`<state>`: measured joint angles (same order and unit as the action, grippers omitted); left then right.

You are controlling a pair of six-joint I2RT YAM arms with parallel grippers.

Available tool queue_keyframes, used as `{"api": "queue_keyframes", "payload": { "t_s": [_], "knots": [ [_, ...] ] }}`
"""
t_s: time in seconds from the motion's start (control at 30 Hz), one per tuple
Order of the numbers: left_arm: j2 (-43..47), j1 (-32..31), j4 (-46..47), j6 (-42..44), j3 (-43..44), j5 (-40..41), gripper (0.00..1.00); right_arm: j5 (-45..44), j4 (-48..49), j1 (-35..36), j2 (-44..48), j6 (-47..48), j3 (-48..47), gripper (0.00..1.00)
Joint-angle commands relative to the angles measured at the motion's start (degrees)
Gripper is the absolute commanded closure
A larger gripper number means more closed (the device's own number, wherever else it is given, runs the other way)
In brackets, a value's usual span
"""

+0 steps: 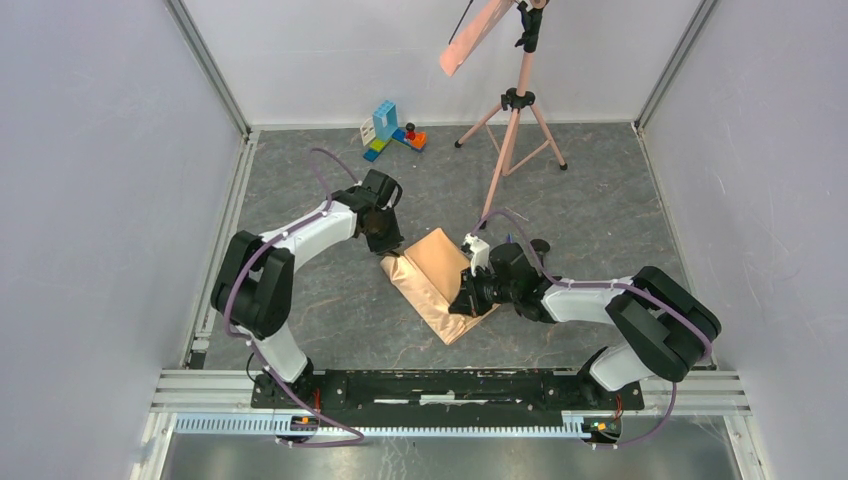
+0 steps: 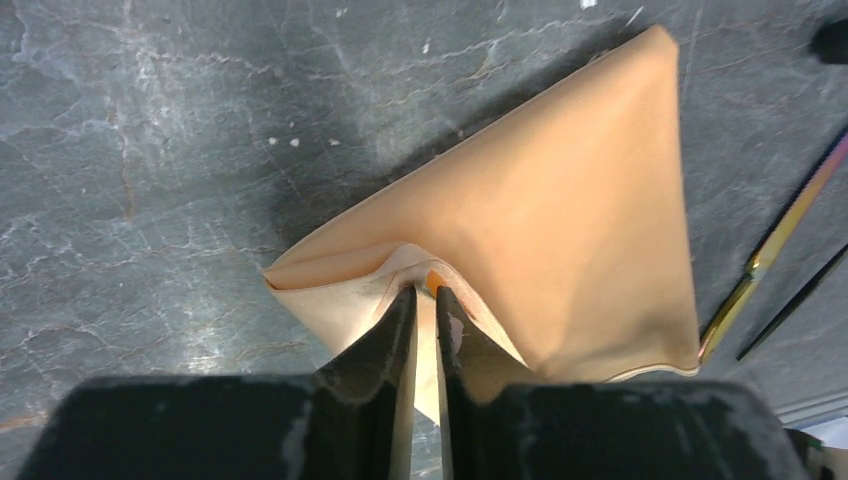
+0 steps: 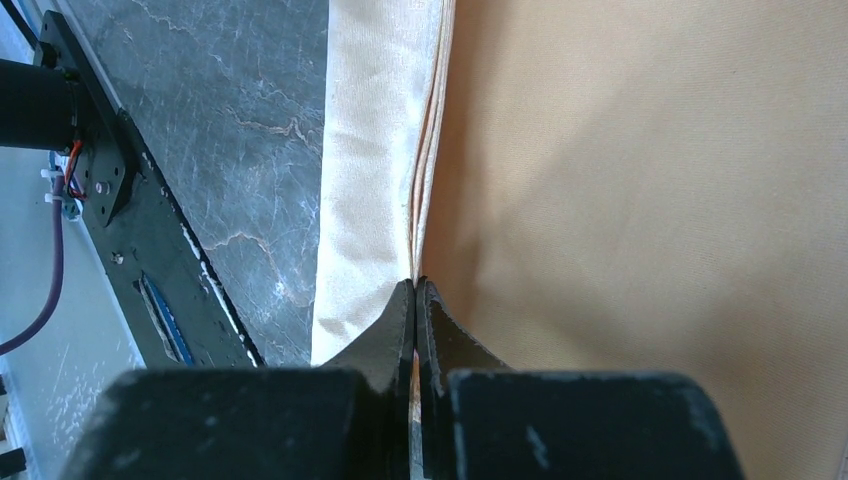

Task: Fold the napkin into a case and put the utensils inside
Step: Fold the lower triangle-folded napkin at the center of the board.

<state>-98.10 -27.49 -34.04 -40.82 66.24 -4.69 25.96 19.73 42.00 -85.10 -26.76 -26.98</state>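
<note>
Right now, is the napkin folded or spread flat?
Folded, not spread. The napkin shows stacked layers along one edge in the right wrist view, and the left gripper and right gripper each pinch its cloth.

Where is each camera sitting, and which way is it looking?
Top camera: high up behind the arms, looking down at the table; both arms show, with their bases at the bottom.
Left wrist camera: rides on the left hand, looking past it at the napkin and two utensils; only that hand shows.
Right wrist camera: rides on the right hand, looking along the napkin's folded edge; only that hand shows.
All three views share the napkin.
</note>
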Motion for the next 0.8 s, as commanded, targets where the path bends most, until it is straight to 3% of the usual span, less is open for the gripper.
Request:
{"api": "queue_keyframes", "payload": {
  "t_s": [0.0, 0.1, 0.4, 0.5, 0.6, 0.77],
  "knots": [
    [-0.90, -0.76, -0.06, 2.10, 3.82, -0.53, 0.87, -0.27, 2.81, 0.27, 1.43, -0.42, 1.02, 1.00],
    [-1.88, -1.60, -0.65, 2.18, 5.20, -0.75, 0.97, -0.43, 3.43, 0.26, 2.42, -1.10, 1.96, 1.00],
    [-3.42, -2.93, 0.05, 1.87, 5.66, -1.91, 0.96, -2.60, 3.15, 0.27, 4.04, -1.89, 3.48, 1.00],
    [1.50, -2.93, 1.00, 2.75, 3.04, 0.69, 0.71, -2.14, 3.68, 0.23, 3.43, -2.16, 3.52, 1.00],
    [5.22, -2.99, -2.61, 5.35, 2.67, 4.43, 0.56, -1.90, 3.95, 0.30, 3.43, -2.25, 3.59, 1.00],
    [6.46, -2.67, -6.42, 8.66, 2.08, 8.60, 0.46, -1.53, 4.49, 0.19, 3.24, -2.34, 3.50, 1.00]
  ]
}}
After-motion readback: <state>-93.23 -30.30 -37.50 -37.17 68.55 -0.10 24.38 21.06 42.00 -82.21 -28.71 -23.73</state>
